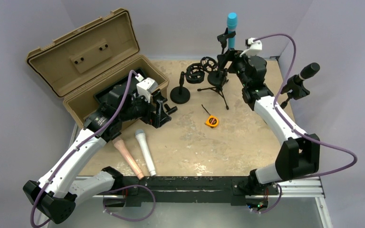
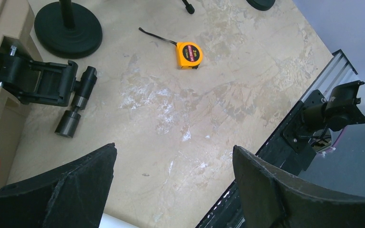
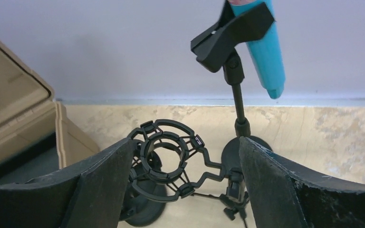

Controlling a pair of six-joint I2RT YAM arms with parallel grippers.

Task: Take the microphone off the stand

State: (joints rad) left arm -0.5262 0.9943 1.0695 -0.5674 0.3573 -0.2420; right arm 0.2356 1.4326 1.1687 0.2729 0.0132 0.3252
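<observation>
Step in hand: approach, as I judge it; the turquoise microphone [image 3: 265, 52] is not yet grasped and sits clamped in the black clip [image 3: 230, 31] of its round-base stand [image 3: 240, 107].
Right gripper [image 3: 185, 154]: fingers spread wide, nothing between them.
Left gripper [image 2: 173, 159]: also wide open and empty, hanging over bare tabletop at the left of the top view, beside the tan toolbox [image 1: 85, 57].
Microphone's place: top centre of the overhead frame, upright and slightly tilted, head up, tail poking out below the clip.
Microphone relative to right gripper: in the wrist view it is at the upper right, above the right finger [image 3: 285, 190] and well above the fingertip line; an empty shock mount [image 3: 164, 159] lies between the fingers instead.
Depth: probably a little beyond the fingertips, though neither view settles how far.
Next move calls for: raising and shifting the open jaws to the microphone body above or below the clip, closing, then drawing it out along the clip's axis without toppling the stand.
Other: a yellow tape measure [image 2: 188, 54] lies mid-table.
</observation>
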